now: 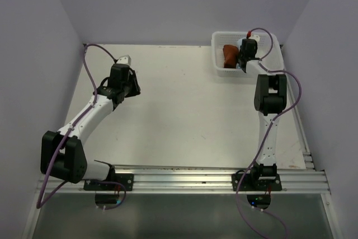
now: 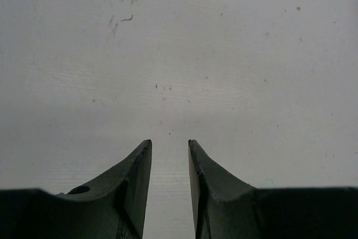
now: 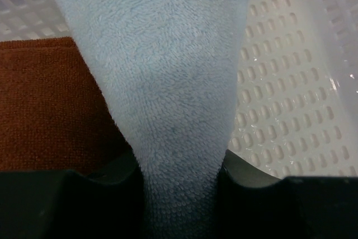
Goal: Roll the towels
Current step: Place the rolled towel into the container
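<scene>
My right gripper reaches down into the white mesh basket and is shut on the light blue towel, which bulges out wide beyond the fingers. The rust brown-red towel lies just left of it on the basket floor. From above, the right gripper sits inside the basket, with the rust towel showing beside it. My left gripper hovers over the bare table at the far left. Its jaws stand a little apart with nothing between them.
The basket stands in the table's far right corner, against the back wall. White walls close the table in on the left, back and right. The tabletop under the left gripper shows only small stains.
</scene>
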Motion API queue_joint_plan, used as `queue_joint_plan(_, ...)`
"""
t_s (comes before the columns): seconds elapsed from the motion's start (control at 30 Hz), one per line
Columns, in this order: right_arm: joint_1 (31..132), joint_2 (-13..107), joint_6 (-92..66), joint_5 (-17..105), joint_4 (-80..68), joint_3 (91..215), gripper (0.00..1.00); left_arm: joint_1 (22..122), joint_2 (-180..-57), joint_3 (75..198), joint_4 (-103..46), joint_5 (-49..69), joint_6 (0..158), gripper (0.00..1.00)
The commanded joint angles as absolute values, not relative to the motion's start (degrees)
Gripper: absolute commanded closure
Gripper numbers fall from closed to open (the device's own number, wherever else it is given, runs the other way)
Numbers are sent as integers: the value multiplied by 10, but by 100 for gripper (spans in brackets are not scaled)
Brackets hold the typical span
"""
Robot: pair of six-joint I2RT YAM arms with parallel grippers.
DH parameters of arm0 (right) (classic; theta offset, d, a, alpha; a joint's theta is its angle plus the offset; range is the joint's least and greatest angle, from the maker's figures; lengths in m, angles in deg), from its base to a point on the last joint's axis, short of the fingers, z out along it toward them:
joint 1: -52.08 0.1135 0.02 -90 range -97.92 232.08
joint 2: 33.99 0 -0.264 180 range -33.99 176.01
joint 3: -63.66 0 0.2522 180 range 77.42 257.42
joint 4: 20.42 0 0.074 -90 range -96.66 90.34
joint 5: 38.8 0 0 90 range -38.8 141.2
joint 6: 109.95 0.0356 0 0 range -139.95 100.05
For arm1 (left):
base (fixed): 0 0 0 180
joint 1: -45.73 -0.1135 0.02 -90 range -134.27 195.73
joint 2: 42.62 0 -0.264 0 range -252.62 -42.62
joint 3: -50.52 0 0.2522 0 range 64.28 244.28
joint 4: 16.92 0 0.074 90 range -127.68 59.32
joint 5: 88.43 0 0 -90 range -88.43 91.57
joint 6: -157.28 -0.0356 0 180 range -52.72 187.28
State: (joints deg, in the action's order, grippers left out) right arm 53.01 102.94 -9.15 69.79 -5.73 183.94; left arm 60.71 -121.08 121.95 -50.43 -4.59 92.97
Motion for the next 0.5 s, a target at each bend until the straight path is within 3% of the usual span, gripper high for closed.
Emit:
queue_joint_plan(0.0,523,1043,-93,708,-68,1882,73,601,-1216,1233,-480,-38,914,64)
queue_joint_plan(0.03,523,1045,-92,704,-53,1885,70,601,-1216,1233,-480,-37,914,63)
queue_joint_plan(0.07,523,1048,-92,702,-48,1886,59,600,-1217,1234,-480,-35,914,63)
queue_joint_plan(0.2,523,1046,-90,701,-39,1884,44,600,-1219,1233,-481,-31,915,63)
queue_joint_plan(0.33,523,1030,-89,699,-37,1879,34,600,-1218,1233,-482,-27,915,63)
queue_joint_plan(0.47,523,1013,-87,702,-33,1878,30,599,-1215,1230,-479,-19,916,63)
